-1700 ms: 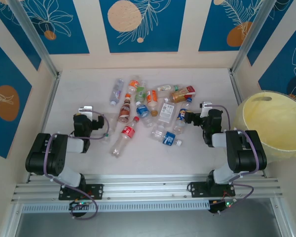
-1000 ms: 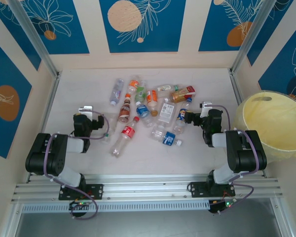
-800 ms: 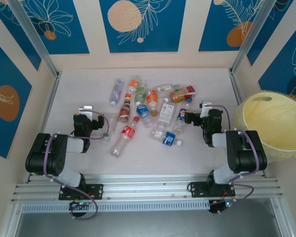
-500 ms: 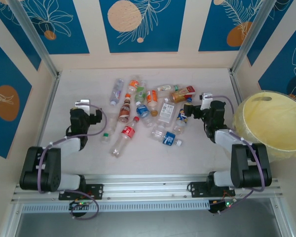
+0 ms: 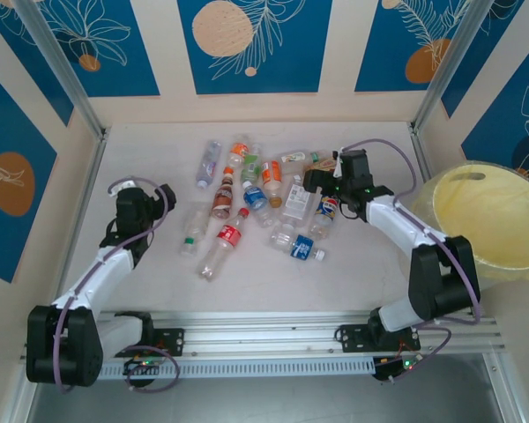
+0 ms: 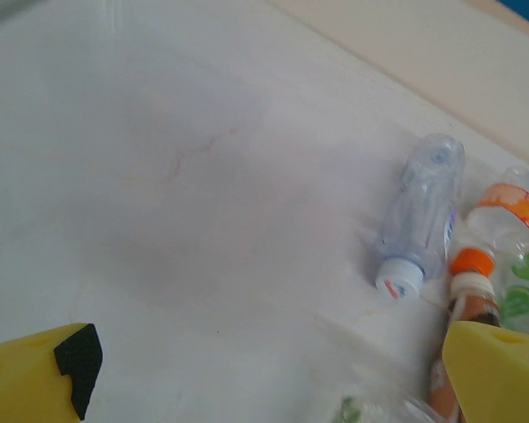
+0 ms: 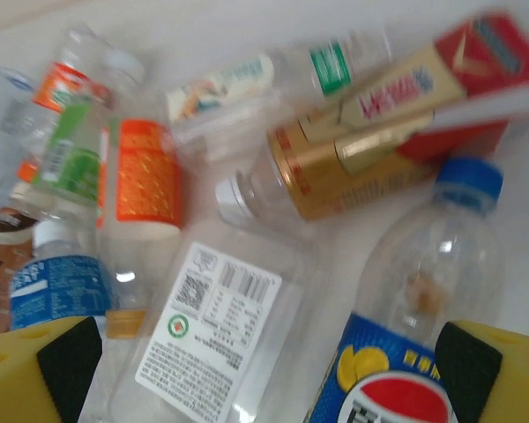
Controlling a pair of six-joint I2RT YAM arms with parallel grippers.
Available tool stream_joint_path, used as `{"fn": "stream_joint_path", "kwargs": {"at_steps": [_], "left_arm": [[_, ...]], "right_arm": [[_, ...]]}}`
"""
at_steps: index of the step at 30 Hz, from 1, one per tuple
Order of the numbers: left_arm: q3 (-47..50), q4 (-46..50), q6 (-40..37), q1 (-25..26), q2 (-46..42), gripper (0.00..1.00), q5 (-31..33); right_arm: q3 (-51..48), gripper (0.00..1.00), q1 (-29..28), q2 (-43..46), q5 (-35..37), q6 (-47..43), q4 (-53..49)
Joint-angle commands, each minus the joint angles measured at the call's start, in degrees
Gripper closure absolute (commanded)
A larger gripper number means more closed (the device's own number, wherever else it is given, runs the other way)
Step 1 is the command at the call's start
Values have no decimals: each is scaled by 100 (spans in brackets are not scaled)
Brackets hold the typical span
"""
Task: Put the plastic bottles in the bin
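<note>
Right gripper [image 5: 320, 182] is spread wide and empty, hovering over the right edge of the bottle pile [image 5: 264, 189] on the table [image 5: 141, 150]; blue-capped bottle [image 7: 414, 308] lies just below, off-centre toward the right finger [image 7: 485, 370], long axis pointing away from the wrist with the cap far, so the jaws would close across it. Left gripper [image 5: 163, 196] is also spread and empty, left of the pile and apart. Bin [image 5: 434, 198] is right of the pile, so the right arm is nearer both
</note>
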State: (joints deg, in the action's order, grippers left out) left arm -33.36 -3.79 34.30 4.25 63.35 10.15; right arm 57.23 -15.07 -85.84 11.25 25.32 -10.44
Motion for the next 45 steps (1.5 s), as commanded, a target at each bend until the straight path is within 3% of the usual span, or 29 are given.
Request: {"fn": "stream_joint_path", "kwargs": {"at_steps": [1, 4, 12, 16, 26, 35, 42, 45], "left_arm": [[-305, 671, 400, -22, -47, 0, -558], [-308, 713, 324, -26, -25, 0, -770], [-190, 616, 422, -25, 15, 0, -861], [-275, 791, 463, -22, 70, 0, -884], [-279, 1025, 438, -21, 87, 0, -953], [-287, 980, 483, -22, 151, 0, -1024], [-283, 774, 592, -23, 230, 0, -1218], [-284, 553, 629, -21, 272, 0, -1663]], "right_arm": [[424, 1, -50, -412, 786, 991, -1738], [387, 2, -102, -622, 1322, 1108, -1905], [912, 10, -48, -1429, 1146, 1111, -2092], [1052, 25, -104, -1708, 1259, 1236, -2059], [668, 36, -123, -1690, 1378, 1371, -1664], [-143, 53, -231, -245, 1775, 845, -728], [-644, 56, -422, 1168, 1642, -154, 121], [-734, 56, -552, 1791, 1644, -603, 370]]}}
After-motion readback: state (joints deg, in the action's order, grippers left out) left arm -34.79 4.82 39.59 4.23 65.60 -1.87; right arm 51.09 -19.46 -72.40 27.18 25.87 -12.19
